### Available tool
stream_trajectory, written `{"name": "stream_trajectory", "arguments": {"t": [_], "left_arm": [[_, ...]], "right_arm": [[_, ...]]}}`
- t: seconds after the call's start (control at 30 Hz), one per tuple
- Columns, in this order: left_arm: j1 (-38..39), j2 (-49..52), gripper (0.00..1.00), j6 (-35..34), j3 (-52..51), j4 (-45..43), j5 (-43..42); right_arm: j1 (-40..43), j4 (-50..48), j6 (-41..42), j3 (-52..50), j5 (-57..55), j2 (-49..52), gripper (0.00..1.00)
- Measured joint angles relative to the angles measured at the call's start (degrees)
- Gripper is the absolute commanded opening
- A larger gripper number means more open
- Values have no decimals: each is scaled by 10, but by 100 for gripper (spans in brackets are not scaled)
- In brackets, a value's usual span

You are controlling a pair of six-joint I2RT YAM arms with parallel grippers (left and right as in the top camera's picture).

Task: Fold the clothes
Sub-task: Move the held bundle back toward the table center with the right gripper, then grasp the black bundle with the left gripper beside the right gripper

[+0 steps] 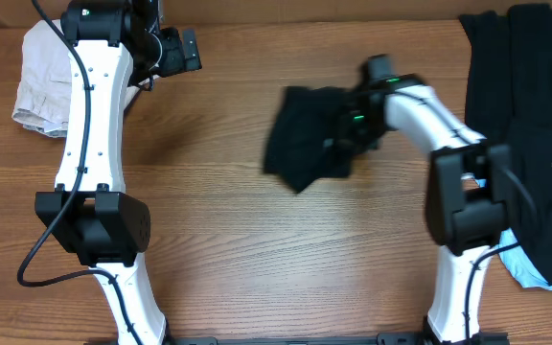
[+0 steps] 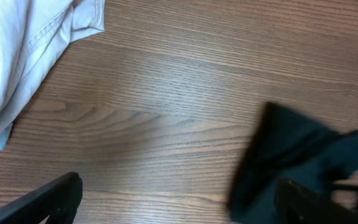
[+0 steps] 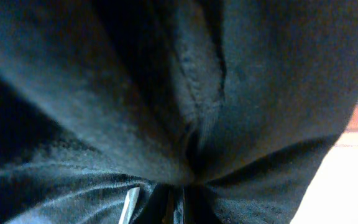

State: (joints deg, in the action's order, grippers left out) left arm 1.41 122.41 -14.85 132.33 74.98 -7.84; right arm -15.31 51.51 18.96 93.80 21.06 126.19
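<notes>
A crumpled black garment (image 1: 303, 144) lies in the middle of the table. My right gripper (image 1: 341, 142) is shut on its right part. In the right wrist view the black fabric (image 3: 166, 93) fills the frame and bunches into a pinch at the right gripper (image 3: 185, 190). My left gripper (image 1: 190, 48) hovers at the far left, open and empty, apart from the black garment. Through the left wrist view its fingers (image 2: 45, 202) stand wide over bare wood, and the black garment (image 2: 297, 155) lies to the right. A pale beige garment (image 1: 41, 81) sits at the far left corner.
A pile of black clothes (image 1: 525, 125) covers the right edge of the table, with a light-blue garment (image 1: 520, 264) under its near end. The beige garment (image 2: 23, 50) shows at the upper left of the left wrist view. Both arm bases stand at the near edge.
</notes>
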Motion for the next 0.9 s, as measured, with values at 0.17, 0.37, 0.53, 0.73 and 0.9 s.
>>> {"name": "stream_trajectory", "arguments": {"t": [0.17,0.37,0.53,0.73,0.9], "left_arm": [[0,0,100,0,0,0,0],[0,0,100,0,0,2,2],[0,0,100,2,0,47,2],[29,0,100,9,0,86,-1],[76,0,100,17,0,93,-1]], "right_arm": [[-86,23,34,21,26,2,4],[-72,144,29,170,20,1,27],[-58,188,15,254,10,-2,56],[-10,226,-15,262,4,-3,62],[-20,244,-44,262,-35,-3,62]]}}
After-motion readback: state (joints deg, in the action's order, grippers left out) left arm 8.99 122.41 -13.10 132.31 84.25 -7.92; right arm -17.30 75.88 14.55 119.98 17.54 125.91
